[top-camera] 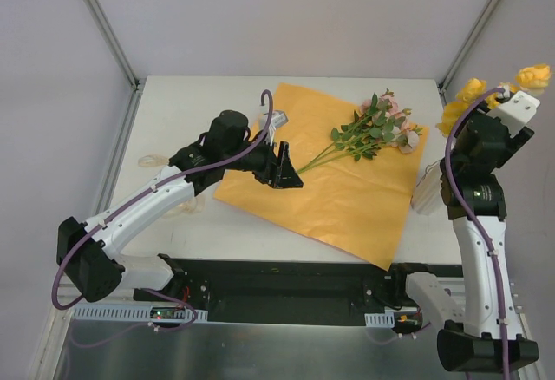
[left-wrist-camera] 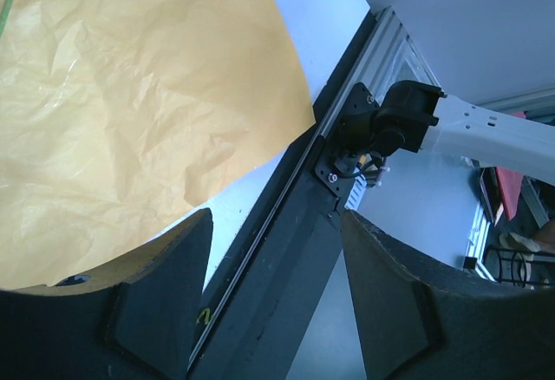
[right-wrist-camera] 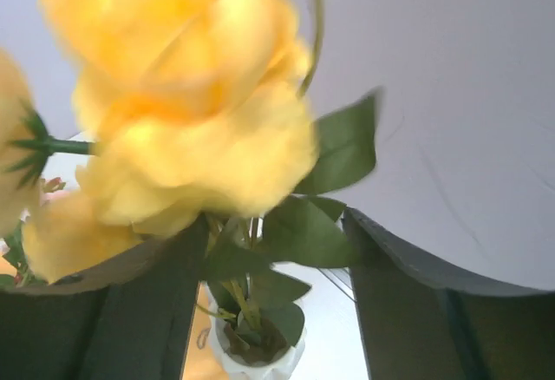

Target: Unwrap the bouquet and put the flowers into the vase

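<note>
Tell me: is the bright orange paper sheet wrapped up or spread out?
Spread out. The orange paper sheet lies flat on the white table, pink roses loose on top.

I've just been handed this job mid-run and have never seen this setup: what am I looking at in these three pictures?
Two robot arms are bolted at the near edge of the table, each ending in a two-finger gripper. The wide picture looks down from above. The other two come from wrist cameras, with that arm's own dark fingers at the bottom. An orange paper sheet lies spread flat, with pink flowers lying on it. The left gripper is over the sheet, open and empty. The right gripper is open, fingers either side of the stems of yellow roses standing in the small white vase.
</note>
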You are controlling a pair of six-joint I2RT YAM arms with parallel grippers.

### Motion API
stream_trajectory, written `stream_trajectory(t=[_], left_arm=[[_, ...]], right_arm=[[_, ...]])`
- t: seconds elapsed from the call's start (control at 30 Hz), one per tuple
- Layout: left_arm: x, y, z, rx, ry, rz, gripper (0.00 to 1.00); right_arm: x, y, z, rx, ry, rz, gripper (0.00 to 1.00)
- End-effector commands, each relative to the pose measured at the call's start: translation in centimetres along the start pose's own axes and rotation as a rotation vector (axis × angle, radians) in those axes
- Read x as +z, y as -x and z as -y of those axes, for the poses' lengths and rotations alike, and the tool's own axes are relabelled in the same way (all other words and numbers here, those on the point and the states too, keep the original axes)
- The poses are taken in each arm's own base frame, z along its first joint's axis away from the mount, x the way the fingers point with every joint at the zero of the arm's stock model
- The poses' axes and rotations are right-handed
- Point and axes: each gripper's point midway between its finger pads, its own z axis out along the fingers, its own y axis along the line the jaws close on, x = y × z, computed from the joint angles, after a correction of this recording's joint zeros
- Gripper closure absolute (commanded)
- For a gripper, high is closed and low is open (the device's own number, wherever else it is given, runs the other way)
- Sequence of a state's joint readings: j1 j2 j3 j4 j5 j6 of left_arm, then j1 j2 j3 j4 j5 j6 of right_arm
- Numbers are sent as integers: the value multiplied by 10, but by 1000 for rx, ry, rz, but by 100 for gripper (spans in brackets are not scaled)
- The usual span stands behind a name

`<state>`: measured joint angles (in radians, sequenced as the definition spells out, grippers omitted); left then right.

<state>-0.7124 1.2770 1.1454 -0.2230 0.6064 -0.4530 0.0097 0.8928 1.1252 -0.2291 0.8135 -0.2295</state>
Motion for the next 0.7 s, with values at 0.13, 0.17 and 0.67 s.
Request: stream_trajectory(t=[0.13,0.17,0.67], left_arm=[[-2,1,5,51,-34,5,39],[-2,1,3,52,-30,5,39],[10,0,-16,49,29,-11,31]], right_arm=[[-25,-4,24,11,-12,-85,12],[-28,-4,23,10,8,-99,10],[-122,48,21,44,470,-86,0]])
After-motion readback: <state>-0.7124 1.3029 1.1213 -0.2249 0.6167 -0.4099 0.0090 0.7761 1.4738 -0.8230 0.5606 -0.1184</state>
